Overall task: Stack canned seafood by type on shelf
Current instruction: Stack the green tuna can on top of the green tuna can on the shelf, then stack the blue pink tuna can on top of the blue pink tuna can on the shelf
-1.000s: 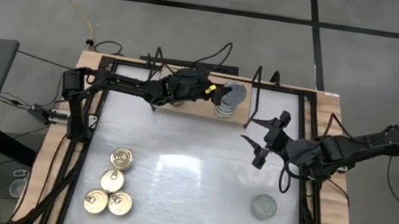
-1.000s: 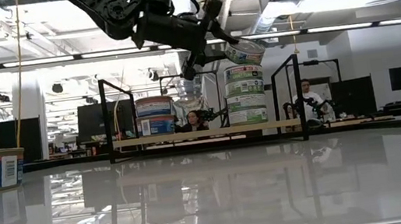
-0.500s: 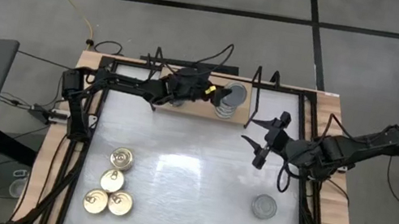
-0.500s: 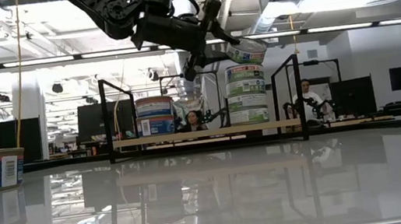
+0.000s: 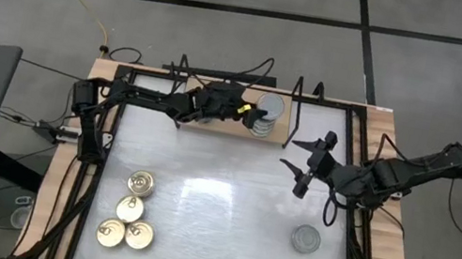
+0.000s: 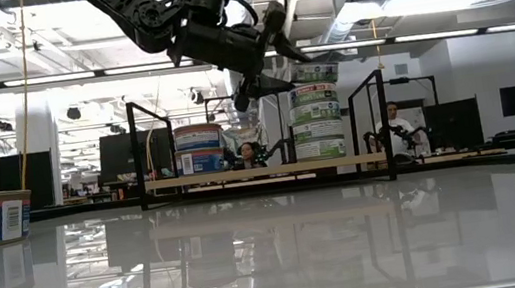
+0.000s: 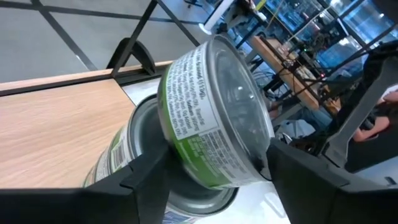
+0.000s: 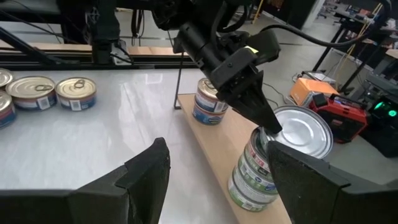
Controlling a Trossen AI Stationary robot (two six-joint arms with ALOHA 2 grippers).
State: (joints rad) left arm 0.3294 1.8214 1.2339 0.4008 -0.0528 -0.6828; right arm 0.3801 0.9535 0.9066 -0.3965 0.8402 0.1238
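Note:
The shelf stands along the table's far edge. On its right part is a stack of several green-labelled silver-lid tins. The top tin lies tilted on the one below. My left gripper reaches in level from the left, open, with a finger on either side of that top tin. Two blue-labelled tins are stacked farther left on the shelf. My right gripper hovers open and empty over the table's right half. My left gripper has its fingers level on both sides of the top tin's wall. I cannot tell whether they touch it. The tin rests on the lid of the tin below.
Several gold-lid tins lie at the table's near left. One silver-lid tin lies at the near right. The shelf's black wire ends rise beside the stack. Bare tabletop lies between the two arms.
My left gripper has opened at the stack without shifting. The top tin, tilted between the fingers before, still lies tilted on the stack.

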